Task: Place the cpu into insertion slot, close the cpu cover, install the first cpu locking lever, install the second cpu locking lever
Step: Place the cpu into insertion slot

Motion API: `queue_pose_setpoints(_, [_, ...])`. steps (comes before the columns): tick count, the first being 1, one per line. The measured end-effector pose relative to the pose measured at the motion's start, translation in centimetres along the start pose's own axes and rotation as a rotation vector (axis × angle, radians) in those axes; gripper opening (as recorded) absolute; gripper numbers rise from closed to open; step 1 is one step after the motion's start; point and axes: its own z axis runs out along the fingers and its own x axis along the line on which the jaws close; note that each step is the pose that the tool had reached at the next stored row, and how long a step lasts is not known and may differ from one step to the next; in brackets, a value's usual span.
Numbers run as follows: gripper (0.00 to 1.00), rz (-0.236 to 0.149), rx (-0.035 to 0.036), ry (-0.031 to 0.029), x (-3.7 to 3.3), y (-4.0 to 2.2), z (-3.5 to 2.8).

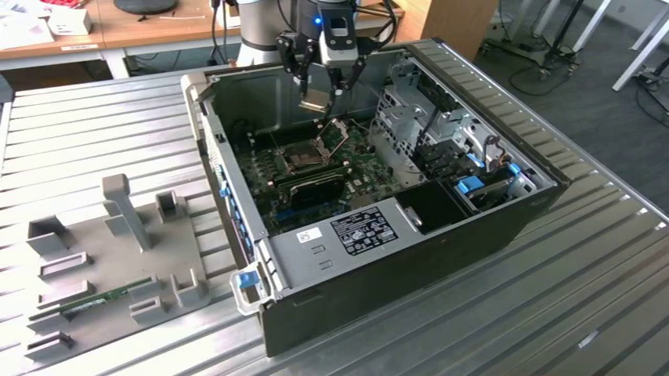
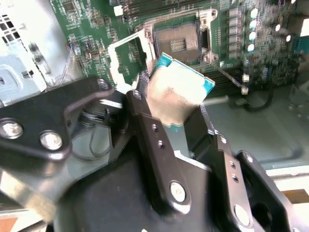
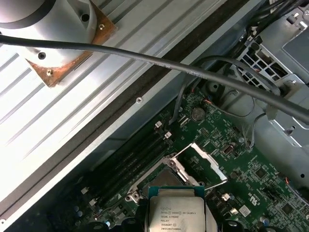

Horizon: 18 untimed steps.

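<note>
My gripper (image 1: 318,92) hangs over the open computer case (image 1: 418,258), shut on the cpu (image 1: 316,103), a small square chip with a silvery-tan face. In the second wrist view the cpu (image 2: 179,89) sits tilted between the black fingers (image 2: 145,121), well above the board. The insertion slot (image 2: 181,38) lies bare below it, a dark centre inside a metal rim. Beside the slot the cpu cover (image 2: 124,60) stands flipped up. A thin wire lever (image 2: 229,77) runs along the slot's other side. The first wrist view shows the cpu (image 3: 176,210), cover (image 3: 200,162) and slot (image 3: 161,180).
Long black memory slots (image 1: 313,188) lie beside the socket, and metal drive cages (image 1: 428,125) stand on the exterior view's right. A black cable (image 3: 193,72) crosses above the board. A grey fixture tray (image 1: 115,251) with a memory stick (image 1: 99,301) rests on the ribbed table.
</note>
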Motion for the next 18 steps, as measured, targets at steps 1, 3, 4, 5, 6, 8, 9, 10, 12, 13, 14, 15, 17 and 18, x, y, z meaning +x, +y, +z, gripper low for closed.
queue_pose_setpoints(1, [0.54,0.006,-0.0001,-0.0006,0.00,0.00,0.00])
queue_pose_setpoints(3, [0.54,0.021,-0.0005,-0.0018,0.00,0.00,0.01])
queue_pose_setpoints(4, [0.54,0.029,-0.0006,-0.0025,0.00,0.00,0.01])
queue_pose_setpoints(5, [0.54,0.038,-0.0008,-0.0034,0.00,0.00,0.01])
queue_pose_setpoints(6, [0.54,0.049,-0.0010,-0.0043,0.00,0.00,0.02])
queue_pose_setpoints(8, [0.54,0.069,-0.0013,-0.0061,0.00,0.00,0.02])
queue_pose_setpoints(9, [0.54,0.075,-0.0014,-0.0066,0.00,0.00,0.02])
queue_pose_setpoints(10, [0.54,0.077,-0.0015,-0.0067,0.00,0.00,0.02])
queue_pose_setpoints(12, [0.54,0.077,-0.0015,-0.0068,0.00,0.00,0.02])
queue_pose_setpoints(13, [0.54,0.077,-0.0015,-0.0068,0.00,0.00,0.02])
queue_pose_setpoints(14, [0.54,0.077,-0.0015,-0.0068,0.00,0.00,0.02])
queue_pose_setpoints(15, [0.54,0.078,-0.0015,-0.0069,0.00,0.00,0.02])
queue_pose_setpoints(17, [0.54,0.078,-0.0015,-0.0068,0.00,0.00,0.02])
queue_pose_setpoints(18, [0.54,0.078,-0.0015,-0.0069,0.00,0.00,0.02])
